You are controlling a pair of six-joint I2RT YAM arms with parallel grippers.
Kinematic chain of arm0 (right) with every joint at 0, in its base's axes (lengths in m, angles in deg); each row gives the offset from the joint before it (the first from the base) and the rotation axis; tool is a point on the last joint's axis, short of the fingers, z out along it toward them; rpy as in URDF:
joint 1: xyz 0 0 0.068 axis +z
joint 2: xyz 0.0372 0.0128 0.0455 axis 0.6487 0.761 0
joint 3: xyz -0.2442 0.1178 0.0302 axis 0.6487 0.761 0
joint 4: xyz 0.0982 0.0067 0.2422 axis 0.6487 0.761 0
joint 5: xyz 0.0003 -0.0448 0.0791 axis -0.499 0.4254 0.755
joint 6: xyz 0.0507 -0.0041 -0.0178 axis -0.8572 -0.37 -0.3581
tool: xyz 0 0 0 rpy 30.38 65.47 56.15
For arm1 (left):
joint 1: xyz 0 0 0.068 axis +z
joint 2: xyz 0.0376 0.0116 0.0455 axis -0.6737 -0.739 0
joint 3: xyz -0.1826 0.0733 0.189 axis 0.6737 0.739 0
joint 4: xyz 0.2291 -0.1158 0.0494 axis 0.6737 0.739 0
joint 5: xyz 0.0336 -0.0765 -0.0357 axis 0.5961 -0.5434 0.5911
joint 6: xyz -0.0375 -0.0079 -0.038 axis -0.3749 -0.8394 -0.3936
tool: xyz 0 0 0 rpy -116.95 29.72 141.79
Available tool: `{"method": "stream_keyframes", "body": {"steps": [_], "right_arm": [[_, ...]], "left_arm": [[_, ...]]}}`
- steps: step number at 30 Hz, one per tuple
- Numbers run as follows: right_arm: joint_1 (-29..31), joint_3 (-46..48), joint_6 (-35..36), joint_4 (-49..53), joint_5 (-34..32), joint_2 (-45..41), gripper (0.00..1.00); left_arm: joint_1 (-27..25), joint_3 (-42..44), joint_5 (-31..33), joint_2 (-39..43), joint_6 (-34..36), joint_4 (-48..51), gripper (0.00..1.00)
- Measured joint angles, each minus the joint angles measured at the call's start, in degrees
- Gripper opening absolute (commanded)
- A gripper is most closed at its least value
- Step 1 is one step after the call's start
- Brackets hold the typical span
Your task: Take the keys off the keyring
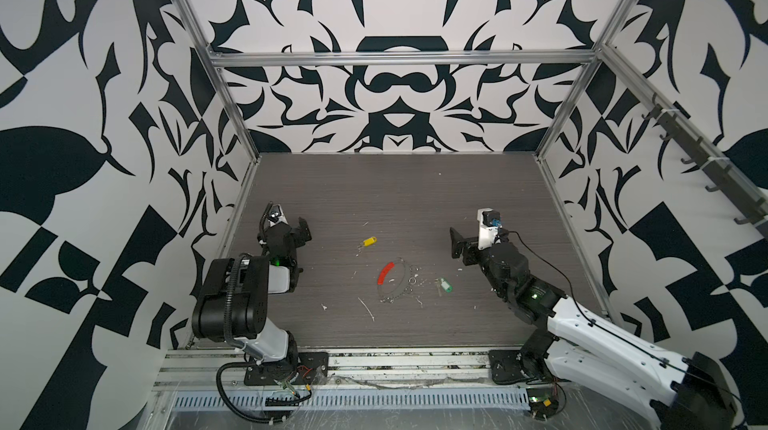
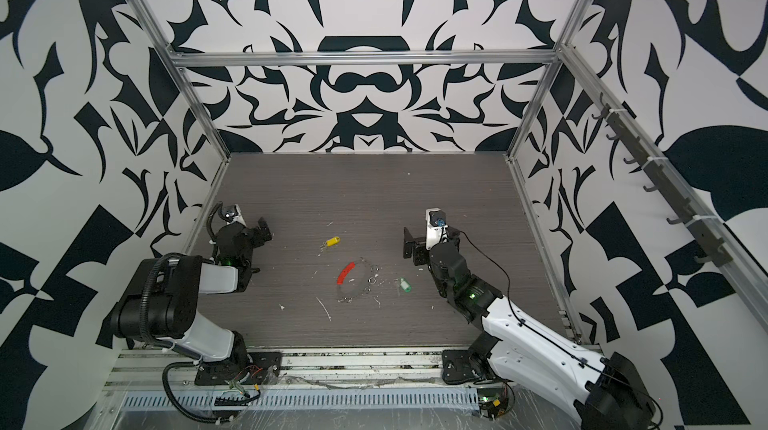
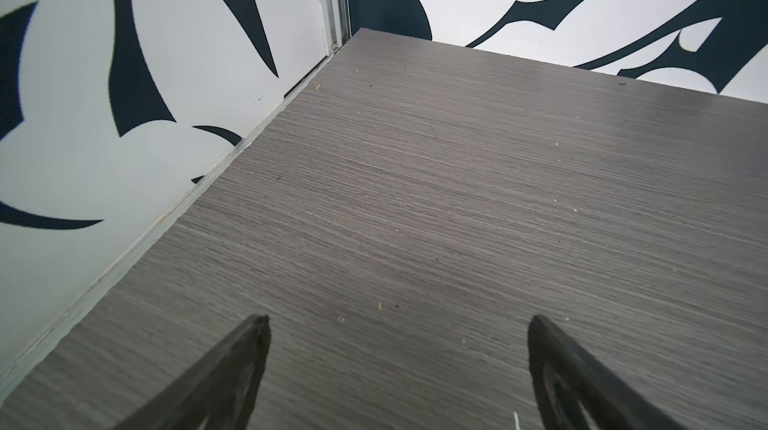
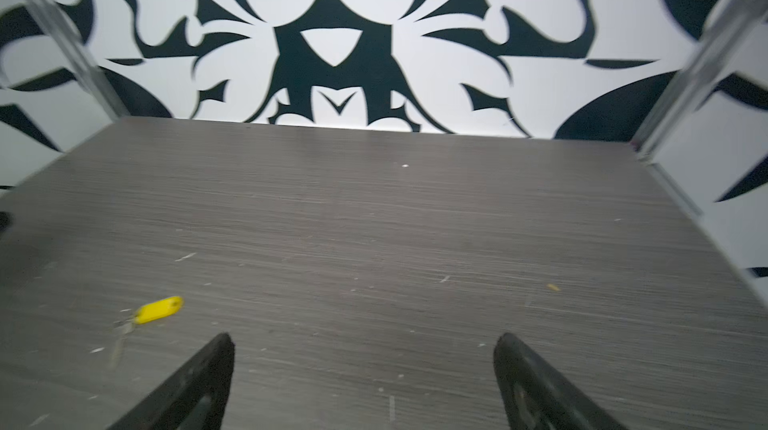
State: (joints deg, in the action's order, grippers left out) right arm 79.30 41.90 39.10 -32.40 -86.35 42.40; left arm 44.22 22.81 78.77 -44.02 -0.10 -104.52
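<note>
**Both tags lie off the loop, both arms clear**

I see the keyring [image 1: 385, 273] [image 2: 346, 272] lying flat near the middle of the grey surface [image 1: 415, 191], a little toward the near edge. It is a thin dark wire loop, and its red sleeve sits on the loop's left side. In both top views there are a few small silver rings along the loop's right and near sides. I cannot tell whether they are threaded on the wire or only lie against it.

The yellow tag [image 1: 368, 241] [image 2: 332, 241] lies apart from the loop, to its far left, with its small silver ring pointing left. I also pick it up in the right wrist view [image 4: 160, 310], where it is slightly blurred. The green tag [image 1: 447, 286] [image 2: 405, 285] lies to the right of the loop, near it but not touching. Neither tag hangs on the wire.

The left fingers [image 3: 232, 365] are spread wide with nothing between them, and only bare surface shows beneath them. That arm sits at the left side of the surface, close to the left wall and well apart from the tags. The right fingers [image 4: 203, 386] are also spread wide and hold nothing. They sit at the right side, with the yellow tag off to their left.

White scraps are scattered over the surface around the loop.
</note>
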Motion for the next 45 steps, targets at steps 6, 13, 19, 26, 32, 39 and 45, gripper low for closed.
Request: {"method": "stream_keyframes", "body": {"steps": [6, 13, 19, 26, 32, 39, 45], "right_arm": [[-11.87, 0.39, 13.03, -10.86, -3.3, 8.28, 0.99], [-24.2, 6.1, 14.84, -19.15, 1.57, 20.59, 0.99], [-31.08, 7.63, 12.48, -29.7, 10.45, 31.45, 1.0], [-32.41, 7.28, 10.71, -36.76, 13.4, 41.05, 1.0], [-32.41, 5.97, 9.97, -37.94, 13.33, 41.09, 1.0], [-32.39, 5.97, 9.38, -38.1, 12.41, 41.09, 1.0], [-32.41, 5.97, 9.03, -38.16, 12.24, 41.09, 1.0]], "left_arm": [[0.0, 0.0, 0.0, 0.0, 0.02, -0.57, 1.0], [0.0, 0.0, 0.0, 0.0, 0.02, -0.59, 1.0], [0.0, 0.0, 0.0, 0.0, 0.02, -0.61, 1.0], [0.0, 0.0, -0.02, 0.0, 0.02, -0.61, 0.99], [0.0, 0.0, -0.02, 0.0, 0.02, -0.61, 1.0], [0.0, 0.0, 0.0, 0.0, 0.02, -0.61, 1.0], [0.0, 0.0, 0.0, 0.0, 0.02, -0.61, 1.0]]}}
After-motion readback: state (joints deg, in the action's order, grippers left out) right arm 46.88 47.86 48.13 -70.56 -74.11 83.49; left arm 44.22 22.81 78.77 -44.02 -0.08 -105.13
